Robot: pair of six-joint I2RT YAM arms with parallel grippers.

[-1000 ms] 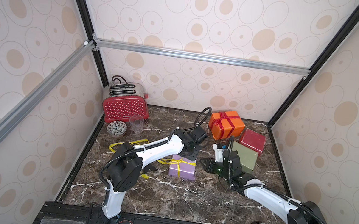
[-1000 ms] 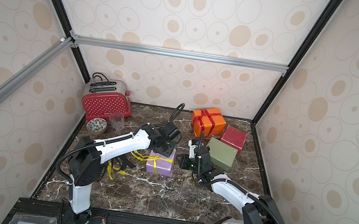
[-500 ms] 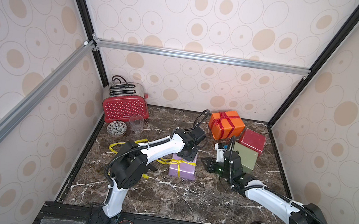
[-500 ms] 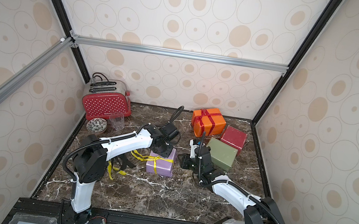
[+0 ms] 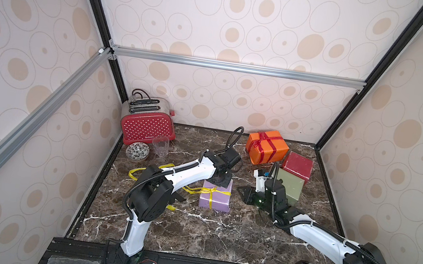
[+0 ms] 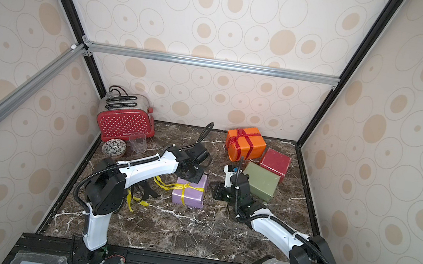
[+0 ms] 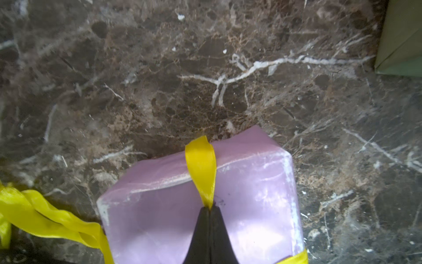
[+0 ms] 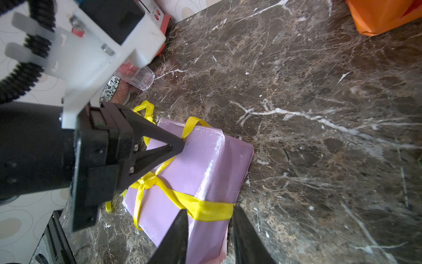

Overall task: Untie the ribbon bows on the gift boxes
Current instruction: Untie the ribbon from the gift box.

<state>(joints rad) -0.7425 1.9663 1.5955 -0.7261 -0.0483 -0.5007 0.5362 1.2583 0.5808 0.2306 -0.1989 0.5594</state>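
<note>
Pinching the yellow ribbon (image 7: 201, 164) atop the lilac box (image 7: 251, 205) mid-table, the left gripper (image 7: 209, 209) is clamped on one strand, and the wrap is still knotted. The right gripper (image 8: 209, 210), part open and empty, hovers just right of that box. The olive green box (image 5: 289, 185) and dark red box (image 5: 297, 165) at right look bare. The orange box (image 5: 267, 146) at the back, right of centre, still wears its red bow (image 5: 261, 139).

- both top views are bright and even, lit softly from above; only faint, short shadows lie on the marble table (image 5: 218, 233).
- left wrist view is hazy and dimmer at its corners (white sheen on the lilac box (image 7: 258, 205)).
- right wrist view is sharper; glare streaks the box edge, and the nearest parts blur.
</note>
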